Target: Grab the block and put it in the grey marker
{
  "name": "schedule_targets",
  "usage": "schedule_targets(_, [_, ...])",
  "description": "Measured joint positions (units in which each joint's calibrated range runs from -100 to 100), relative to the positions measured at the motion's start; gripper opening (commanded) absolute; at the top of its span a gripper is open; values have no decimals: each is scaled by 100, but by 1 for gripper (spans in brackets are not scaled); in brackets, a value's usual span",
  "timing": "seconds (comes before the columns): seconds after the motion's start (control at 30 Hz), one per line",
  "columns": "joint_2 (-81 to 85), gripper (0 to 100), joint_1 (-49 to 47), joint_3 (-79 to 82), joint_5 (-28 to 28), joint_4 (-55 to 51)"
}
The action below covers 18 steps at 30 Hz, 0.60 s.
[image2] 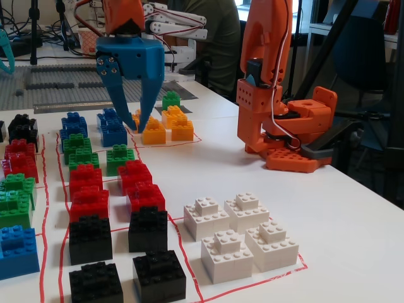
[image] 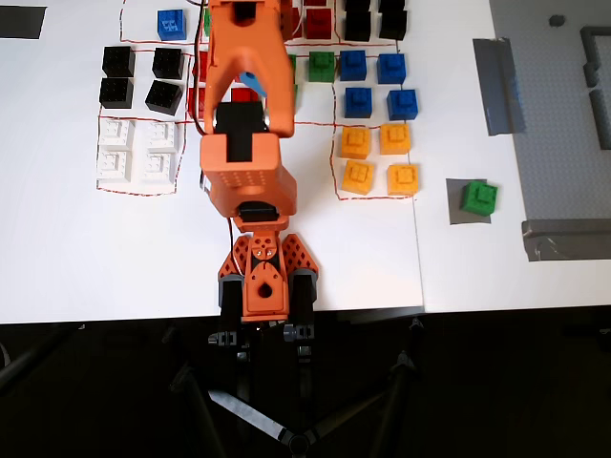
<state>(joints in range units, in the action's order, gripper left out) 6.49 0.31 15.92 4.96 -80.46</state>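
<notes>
The green block [image: 479, 197] sits on the small grey square marker [image: 458, 208] at the right of the white table in the overhead view, turned slightly against the patch. In the fixed view the block [image2: 170, 100] shows far back, behind the yellow bricks. My blue gripper [image2: 134, 126] points straight down over the blue and yellow bricks, its fingers closed with nothing between them. It is well away from the block. In the overhead view the orange arm [image: 246, 114] hides the gripper.
Groups of black [image: 141, 76], white [image: 136, 151], red [image2: 107, 186], blue [image: 377, 81] and yellow bricks [image: 379, 157] lie inside red outlines. Other green bricks [image2: 95, 151] lie among them. Long grey tape strips [image: 501, 86] and a grey baseplate [image: 558, 124] are at the right.
</notes>
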Motion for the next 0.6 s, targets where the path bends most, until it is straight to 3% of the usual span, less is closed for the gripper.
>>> schedule_targets(0.6, [-453,1,-380,-926,20,-256])
